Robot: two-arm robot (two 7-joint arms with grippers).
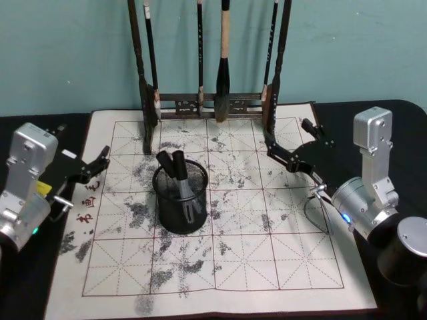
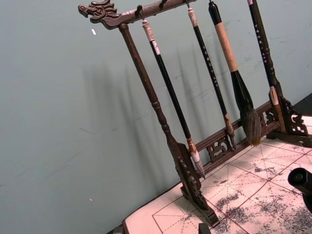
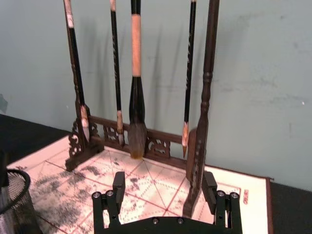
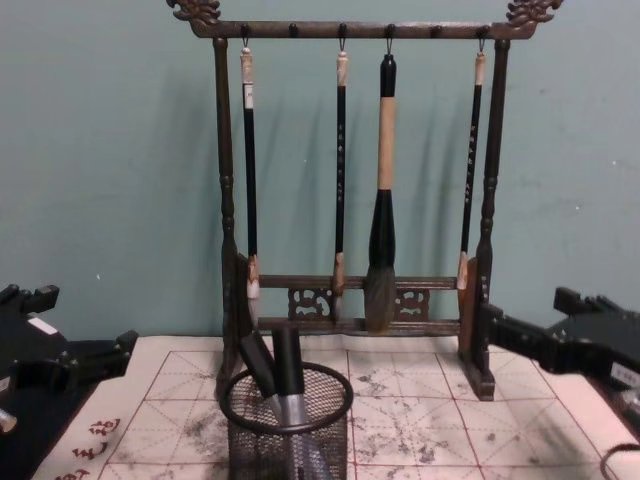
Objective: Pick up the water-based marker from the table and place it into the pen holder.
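Two markers [image 1: 177,175] stand in the pen holder [image 1: 180,200] right now, black caps up, leaning toward the left rim, grey barrels showing through the mesh. No marker lies loose on the mat [image 1: 267,247] that I can spot, so the placing looks done, by my read.

Left gripper [image 1: 100,162] sits off the mat's left edge, jaws apart, nothing between them. Right gripper [image 1: 293,147] hangs by the right post of the brush rack [image 1: 210,107], jaws spread wide and empty; the right wrist view shows both fingertips [image 3: 118,183] well separated with the rack post between them farther back.

Handling, as a judgement: a marker like these should be light, stiff and smooth plastic, round in section, so it can roll on the mat and slip if pinched near an end. The mid-barrel, just below the cap, looks the safest place to take hold, jaws crosswise to its length. Not fragile; a firm pinch should do no harm.

The holder is light wire mesh and could tip or slide if a marker were jammed against its rim, so a drop from above the opening seems wise. The brushes [image 4: 381,200] hang close behind, worth keeping clear of.
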